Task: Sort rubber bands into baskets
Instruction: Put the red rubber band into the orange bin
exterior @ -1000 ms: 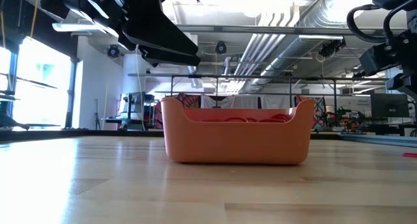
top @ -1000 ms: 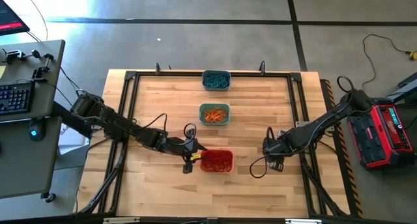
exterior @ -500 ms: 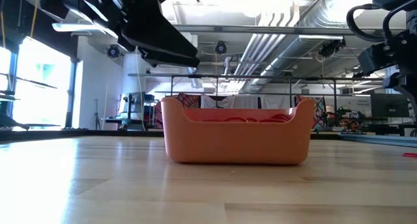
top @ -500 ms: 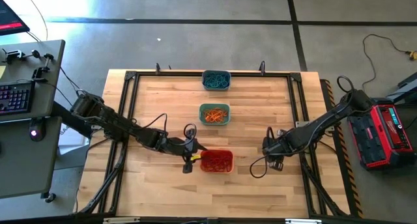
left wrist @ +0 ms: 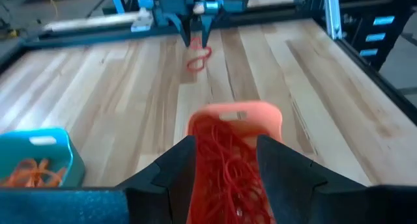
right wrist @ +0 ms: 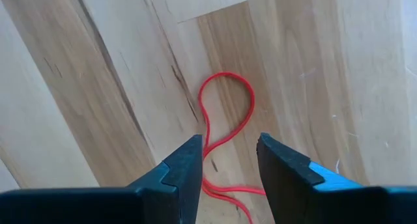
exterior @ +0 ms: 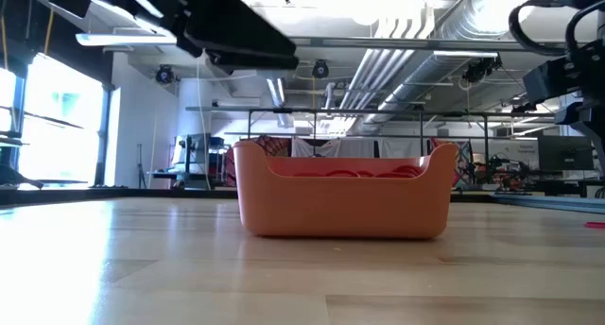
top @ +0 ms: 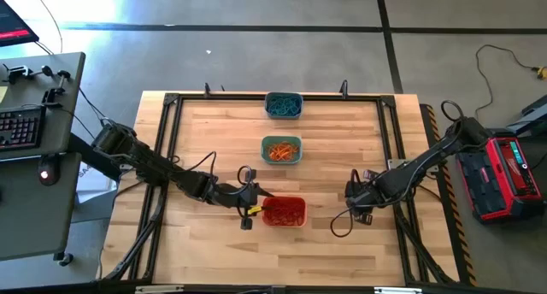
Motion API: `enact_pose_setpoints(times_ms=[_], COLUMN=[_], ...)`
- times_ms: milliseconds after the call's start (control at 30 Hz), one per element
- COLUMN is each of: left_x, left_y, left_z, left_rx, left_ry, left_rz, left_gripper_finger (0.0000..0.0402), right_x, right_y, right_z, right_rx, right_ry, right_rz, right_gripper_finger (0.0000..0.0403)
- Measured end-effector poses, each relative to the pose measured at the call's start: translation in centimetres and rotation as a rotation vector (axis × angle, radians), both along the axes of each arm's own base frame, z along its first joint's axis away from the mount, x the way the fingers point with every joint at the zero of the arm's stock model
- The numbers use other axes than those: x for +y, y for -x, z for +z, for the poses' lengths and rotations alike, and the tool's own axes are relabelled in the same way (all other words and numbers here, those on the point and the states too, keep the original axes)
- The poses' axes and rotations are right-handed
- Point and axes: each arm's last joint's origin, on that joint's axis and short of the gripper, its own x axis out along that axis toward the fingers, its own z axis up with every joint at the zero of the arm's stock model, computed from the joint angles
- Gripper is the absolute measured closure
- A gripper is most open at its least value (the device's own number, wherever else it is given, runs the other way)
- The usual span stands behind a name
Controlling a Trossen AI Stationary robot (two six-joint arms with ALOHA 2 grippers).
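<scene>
Three baskets stand in a row from far to near. The grey-blue one [top: 283,104] holds teal rubber bands, the teal-green one [top: 281,149] orange ones, and the orange one [top: 285,211] [left wrist: 234,129] red ones. My left gripper [top: 258,210] [left wrist: 226,146] hovers open over the orange basket's left end, with nothing between its fingers. My right gripper [top: 357,207] [right wrist: 229,146] points down, open, right of that basket. A single red rubber band [right wrist: 225,110] [left wrist: 199,58] lies flat on the wood below it, one end running between the fingers.
A black metal frame [top: 171,157] rims the wooden table. Black cables [top: 342,226] loop beside both arms. Bare wood lies between the orange basket and my right gripper. A desk with a keyboard [top: 21,127] stands left of the table, and a red case [top: 504,179] right of it.
My left gripper has rolled and tipped a little while staying over the orange basket's left end. In the low view its dark shape now stands more level.
</scene>
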Motion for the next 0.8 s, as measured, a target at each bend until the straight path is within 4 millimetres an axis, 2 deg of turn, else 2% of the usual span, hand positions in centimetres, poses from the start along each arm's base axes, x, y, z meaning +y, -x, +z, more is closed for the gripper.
enact_pose_setpoints(times_ms=[300,567,800], left_x=[0.3,0.5,0.9], left_y=[-0.3,-0.6,-0.8], left_z=[0.4,0.8,1.0], left_rx=[-0.043,-0.084,-0.098], left_ry=[-0.013,0.001,0.011], left_rz=[-0.021,-0.054,-0.061], left_gripper_finger=[0.0247,0.0247,0.0247], right_x=[1.1,0.7,0.5], right_y=[0.7,1.8,2.1], right_z=[-0.1,-3.0,-3.6], right_rx=[-0.019,-0.025,-0.025], right_ry=[0.021,-0.035,-0.035], right_rz=[0.017,-0.083,-0.088], right_gripper_finger=[0.0267,0.0267,0.0269])
